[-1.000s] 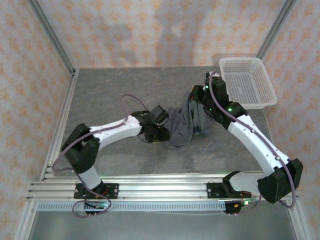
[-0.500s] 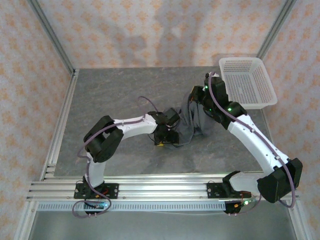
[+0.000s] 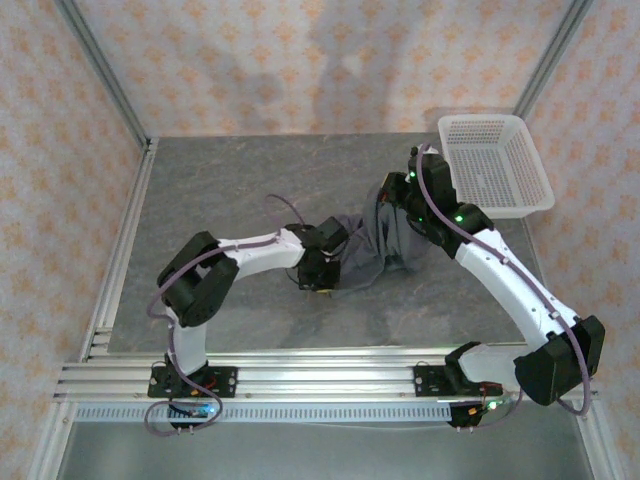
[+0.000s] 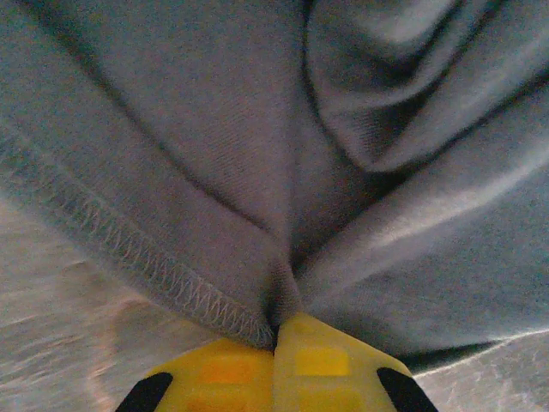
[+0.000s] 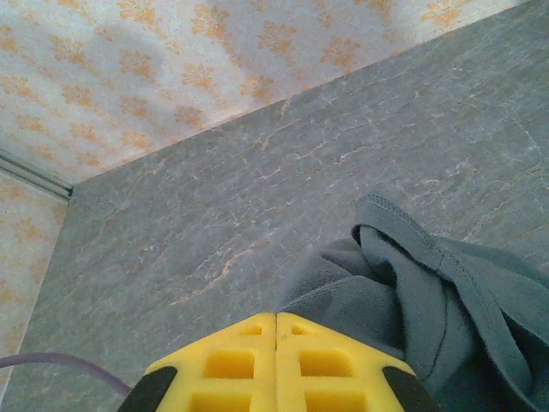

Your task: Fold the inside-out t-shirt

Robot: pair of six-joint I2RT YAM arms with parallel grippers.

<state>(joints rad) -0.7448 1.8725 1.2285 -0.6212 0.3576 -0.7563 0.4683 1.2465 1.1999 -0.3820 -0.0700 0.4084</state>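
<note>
The left arm (image 3: 250, 250) is bent sharply at the elbow, its forearm reaching towards the white basket (image 3: 480, 119). The left gripper (image 3: 319, 274) is low, fingers squeezed together on the stitched hem of the t-shirt (image 3: 365, 250), which is bunched left of the basket. The right arm (image 3: 510, 275) stretches forward. The right gripper (image 3: 386, 196), just left of the basket, has its fingers pinched on a raised fold.

Peach patterned walls (image 3: 300, 60) enclosing grey stone-look tabletop (image 3: 220, 180), alu rails (image 3: 330, 375) running along near edge; shadows (image 3: 250, 75) falling on back wall.
</note>
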